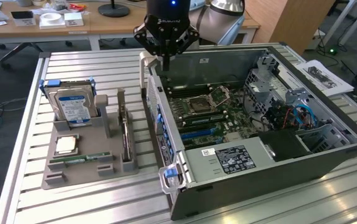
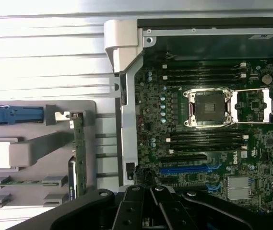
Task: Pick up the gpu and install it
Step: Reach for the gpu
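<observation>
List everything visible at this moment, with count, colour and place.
slatted metal table: one, silver, under everything
moulded plastic parts holder: one, grey, on the table, exterior view's left
thick hard drive with blue label: one, silver, upright at the holder's far end
square processor chip: one, silver, flat in the holder
narrow RAM stick: one, green, lying in the holder
thin flat gpu card: one, dark, on edge in the holder, case side
open computer case: one, dark grey, exterior view's right
motherboard: one, green, inside the case
printed paper sheets: several, white, beyond the case
robot gripper: one, black, fingers shut, empty, above the case's far rim
</observation>
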You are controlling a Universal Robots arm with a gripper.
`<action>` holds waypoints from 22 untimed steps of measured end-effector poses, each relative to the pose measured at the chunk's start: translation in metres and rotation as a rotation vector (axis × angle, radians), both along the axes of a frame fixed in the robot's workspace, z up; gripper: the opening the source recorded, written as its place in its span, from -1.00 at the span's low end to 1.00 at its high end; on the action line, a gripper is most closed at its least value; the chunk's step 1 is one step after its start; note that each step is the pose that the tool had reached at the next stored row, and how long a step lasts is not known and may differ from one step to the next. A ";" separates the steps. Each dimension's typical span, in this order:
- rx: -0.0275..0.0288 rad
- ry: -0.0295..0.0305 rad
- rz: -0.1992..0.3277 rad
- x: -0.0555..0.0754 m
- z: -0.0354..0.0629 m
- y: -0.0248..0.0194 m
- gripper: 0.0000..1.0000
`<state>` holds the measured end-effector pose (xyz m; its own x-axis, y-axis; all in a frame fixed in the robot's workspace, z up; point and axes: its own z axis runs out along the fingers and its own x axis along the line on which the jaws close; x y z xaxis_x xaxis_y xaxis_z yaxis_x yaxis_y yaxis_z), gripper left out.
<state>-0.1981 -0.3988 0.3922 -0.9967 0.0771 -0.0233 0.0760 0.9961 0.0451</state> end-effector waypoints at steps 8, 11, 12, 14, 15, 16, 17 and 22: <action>0.0000 0.0000 0.000 -0.018 -0.0003 0.0000 -0.79; -0.0001 0.0000 0.000 -0.025 -0.0004 0.0000 -0.79; -0.0001 0.0000 0.000 -0.027 -0.0005 0.0000 -0.79; 0.0000 0.0000 0.000 -0.031 -0.0006 0.0000 -0.79; 0.0000 -0.0001 0.000 -0.034 -0.0007 0.0000 -0.79; 0.0000 0.0000 0.000 -0.036 -0.0007 0.0000 -0.79; 0.0000 0.0000 0.000 -0.037 -0.0007 0.0000 -0.79; -0.0001 0.0001 0.000 -0.040 -0.0007 0.0000 -0.79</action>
<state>-0.2381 -0.3989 0.3916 -0.9967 0.0775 -0.0232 0.0764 0.9961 0.0450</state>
